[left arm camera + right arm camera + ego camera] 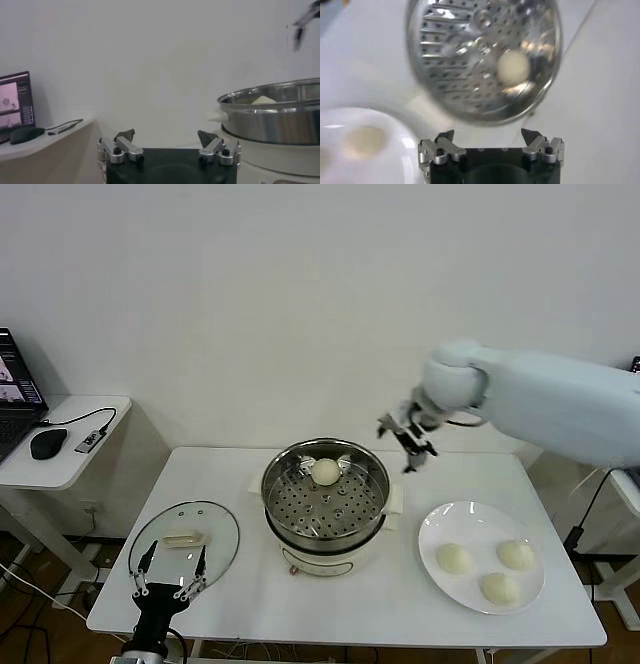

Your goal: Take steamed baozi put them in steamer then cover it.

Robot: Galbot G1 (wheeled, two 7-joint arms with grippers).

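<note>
Left gripper (168, 569) sitting nearest, at the table's (240, 604) front-left edge, fingers spread, holding nothing. Lid (185, 541) lying flat just beyond it, handle up. Steamer (325, 494) standing mid-table, uncovered, holding one bun (325, 472) at the back of its tray. Right gripper (408, 436) hovering above and right of the steamer, jaws released, carrying nothing. Plate (482, 557) sitting far right, holding three buns (455, 559).

Plain white wall (250, 304) behind; side desk (70, 459) w/ laptop (15, 399), mouse (48, 443).
</note>
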